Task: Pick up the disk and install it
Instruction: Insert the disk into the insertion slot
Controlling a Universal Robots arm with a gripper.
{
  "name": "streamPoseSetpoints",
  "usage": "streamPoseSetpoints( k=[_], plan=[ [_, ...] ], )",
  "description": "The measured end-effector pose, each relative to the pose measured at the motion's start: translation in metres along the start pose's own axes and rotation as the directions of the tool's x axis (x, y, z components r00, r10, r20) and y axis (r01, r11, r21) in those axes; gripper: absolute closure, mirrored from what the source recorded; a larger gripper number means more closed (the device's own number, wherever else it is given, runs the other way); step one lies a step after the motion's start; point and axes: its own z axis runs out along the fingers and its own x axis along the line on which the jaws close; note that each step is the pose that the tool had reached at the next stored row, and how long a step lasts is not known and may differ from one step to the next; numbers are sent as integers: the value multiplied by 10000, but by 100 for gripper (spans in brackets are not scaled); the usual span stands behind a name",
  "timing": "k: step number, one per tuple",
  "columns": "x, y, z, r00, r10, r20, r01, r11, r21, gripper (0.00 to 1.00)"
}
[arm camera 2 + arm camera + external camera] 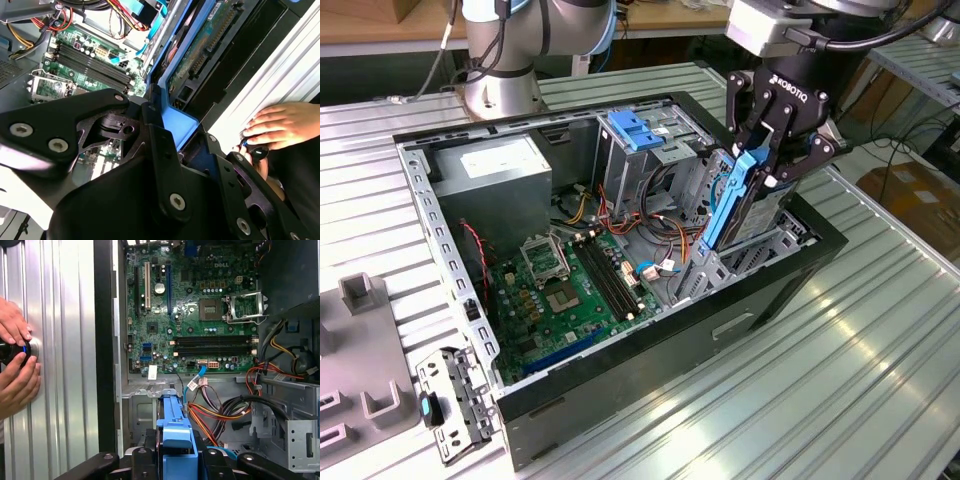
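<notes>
Right of centre in the exterior view, the tool [767, 160] is clamped on the disk [729, 205], held on edge over the computer case [650, 385]; likely rigid, dense and shock-sensitive; its edges suit gripping.

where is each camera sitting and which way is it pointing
Exterior view: off the arm, above the table, looking down into the open computer case; shows the gripper clamped on the disk.
First wrist view: on the wrist, looking past the gripper's links onto the motherboard; a person's hands rest outside the case.
Second wrist view: on the wrist, past the links, along the disk's circuit side.
Shared: both wrist views show disk, motherboard and hands.
</notes>
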Motion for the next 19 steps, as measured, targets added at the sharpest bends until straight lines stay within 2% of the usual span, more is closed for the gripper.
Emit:
streamPoseSetpoints(
  k=[19],
  plan=[
    [21, -2, 217, 10000, 0, 0, 0, 10000, 0, 63]
  ],
)
